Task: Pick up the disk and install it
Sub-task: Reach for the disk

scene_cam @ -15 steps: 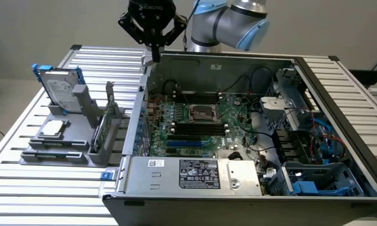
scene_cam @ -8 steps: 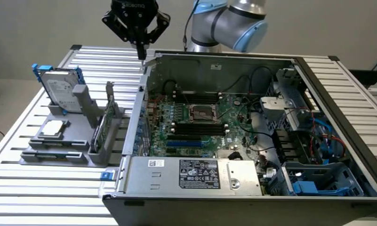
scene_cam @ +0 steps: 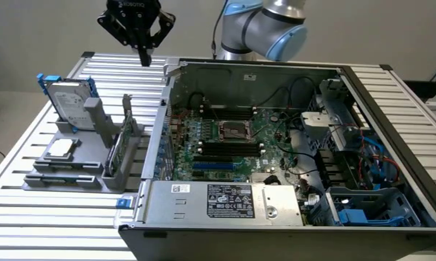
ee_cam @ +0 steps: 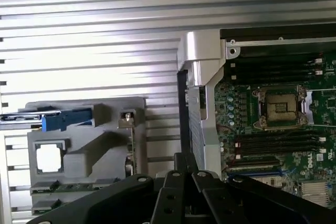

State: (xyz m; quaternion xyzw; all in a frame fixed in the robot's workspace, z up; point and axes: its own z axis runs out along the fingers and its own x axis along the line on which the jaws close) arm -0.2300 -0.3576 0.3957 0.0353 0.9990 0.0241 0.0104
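While hand point(scene_cam: 144, 61) hovers closed, disk point(scene_cam: 69, 103) well below

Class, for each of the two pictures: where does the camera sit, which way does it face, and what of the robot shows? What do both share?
Exterior view: off the arm, high, looking down slantwise at table, computer case and disk; arm and shut gripper show.
Wrist view: on the wrist, facing straight down over the case's corner; the gripper shows.
Shared: gripper, disk, grey holder, motherboard.

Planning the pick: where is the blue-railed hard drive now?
The silver-grey metal hard drive with blue rails stands on edge in the grey holder at the exterior view's left, beside the open computer case.
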